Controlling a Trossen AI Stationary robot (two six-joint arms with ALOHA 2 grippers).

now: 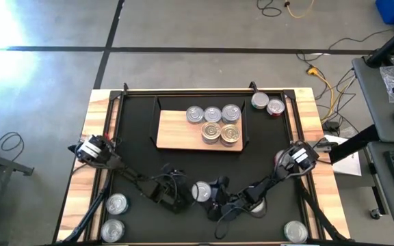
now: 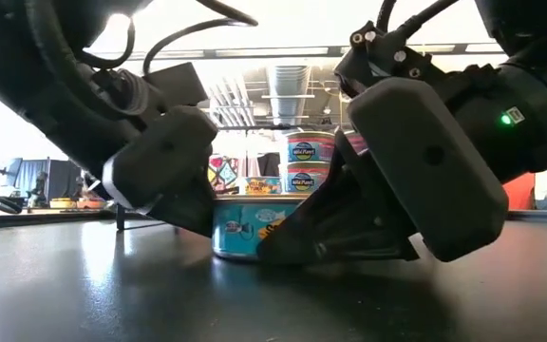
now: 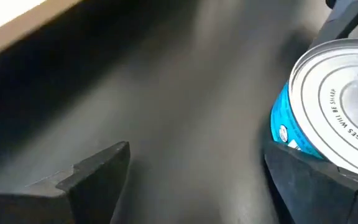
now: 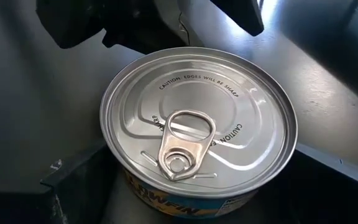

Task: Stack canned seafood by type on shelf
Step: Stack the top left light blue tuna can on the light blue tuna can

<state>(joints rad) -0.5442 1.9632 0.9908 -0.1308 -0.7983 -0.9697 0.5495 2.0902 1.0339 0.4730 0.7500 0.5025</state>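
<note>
Both arms reach inward, left gripper (image 1: 183,193) and right gripper (image 1: 214,193) spread.

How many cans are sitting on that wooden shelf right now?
5 visible from above on the shelf: three in a back row, two in front. The low view shows stacking, so more may be hidden underneath.

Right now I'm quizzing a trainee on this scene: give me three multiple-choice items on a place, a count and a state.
1. Where is the blue can?
A on the shelf
B on the mat, between the left gripper and the right gripper
C off the table

2. How many can tops show on the shelf from above?
A two
B five
C nine

3. The left gripper's jaws are:
A open
B shut on a can
C out of view

Key: B, the high view shows it there; B, five tops counted; A, the left wrist view shows a wide gap.
</note>
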